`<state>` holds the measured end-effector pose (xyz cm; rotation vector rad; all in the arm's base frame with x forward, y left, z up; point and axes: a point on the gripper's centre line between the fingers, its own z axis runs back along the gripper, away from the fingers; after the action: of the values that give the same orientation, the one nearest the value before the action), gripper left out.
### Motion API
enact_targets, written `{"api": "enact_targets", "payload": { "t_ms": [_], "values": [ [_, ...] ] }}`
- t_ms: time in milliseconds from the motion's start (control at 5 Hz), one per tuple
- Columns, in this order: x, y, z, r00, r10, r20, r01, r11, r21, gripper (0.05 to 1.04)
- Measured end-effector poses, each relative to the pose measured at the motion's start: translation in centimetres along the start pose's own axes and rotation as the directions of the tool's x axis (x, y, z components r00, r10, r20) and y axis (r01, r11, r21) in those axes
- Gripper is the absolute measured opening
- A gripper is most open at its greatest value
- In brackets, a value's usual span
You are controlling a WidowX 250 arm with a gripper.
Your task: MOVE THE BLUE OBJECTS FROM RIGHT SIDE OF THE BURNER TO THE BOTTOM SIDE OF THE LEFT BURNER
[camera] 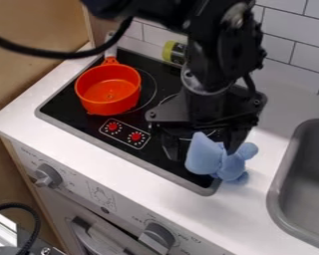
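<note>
Some blue toy stuff (219, 162): at right edge of stove (69, 107)
Gripper (202, 152): fingers spread there, probably for grasping the toy

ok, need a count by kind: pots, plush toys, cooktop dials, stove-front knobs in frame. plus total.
Orange-red round pot: 1
Light blue soft plush toy: 1, reads as one piece
Small round red cooktop dials: 2
Large round grey front knobs: 2
Total: 6
</note>
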<state>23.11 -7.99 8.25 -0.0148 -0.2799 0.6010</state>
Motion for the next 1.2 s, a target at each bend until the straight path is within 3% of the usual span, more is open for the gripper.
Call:
{"api": "enact_targets", "payload": {
  "t_ms": [200, 600, 1200],
  "values": [
    [0.3, -1.0, -1.4, 0.996, -0.001, 0.084, 0.002, 1.000, -0.014, 0.993],
    [1.1, -1.3, -2.9, 0.990, 0.013, 0.144, -0.004, 0.998, -0.063, 0.993],
    [2.2, -1.7, -4.4, 0.980, 0.039, 0.196, -0.013, 0.991, -0.130, 0.993]
  ]
}}
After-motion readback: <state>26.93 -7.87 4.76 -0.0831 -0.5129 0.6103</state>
